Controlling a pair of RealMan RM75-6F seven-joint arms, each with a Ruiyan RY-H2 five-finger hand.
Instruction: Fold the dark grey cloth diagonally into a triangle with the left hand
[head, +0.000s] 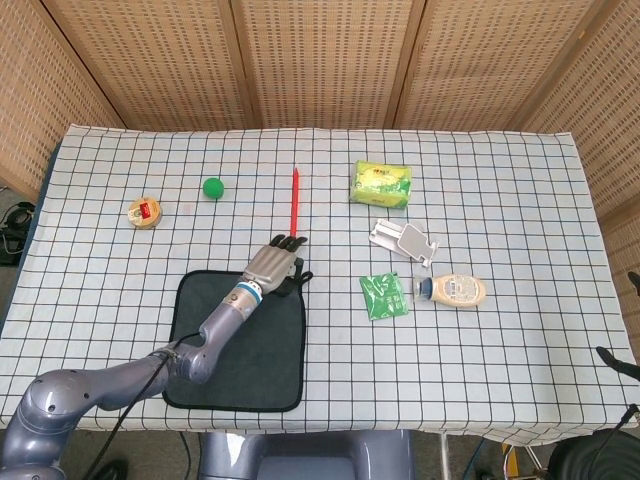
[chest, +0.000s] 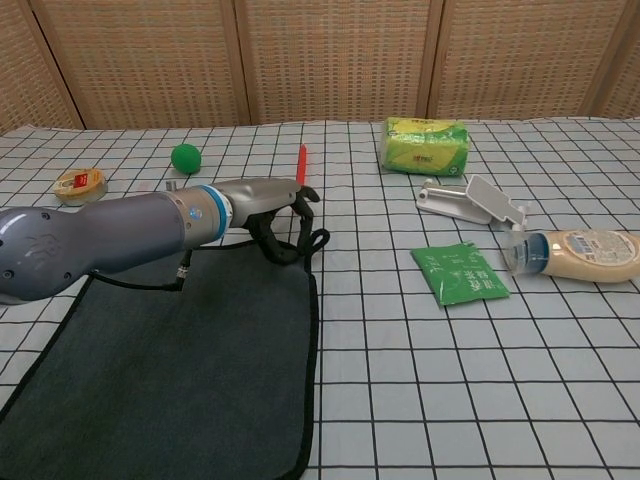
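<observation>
The far right corner of the cloth (chest: 200, 370) is being pinched and lifted by the left hand (chest: 272, 212).

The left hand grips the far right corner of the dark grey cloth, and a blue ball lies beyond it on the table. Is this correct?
Not quite: the ball is green, not blue, as the head view shows. The rest holds: the left hand grips the far right corner of the dark grey cloth.

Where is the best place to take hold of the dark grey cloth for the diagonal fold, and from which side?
Probably the far right corner of the dark grey cloth, where the left hand already pinches it. That corner is raised off the table, so fingers can get under the hem. Come from above, then carry it toward the near left corner; the rest lies flat.
</observation>
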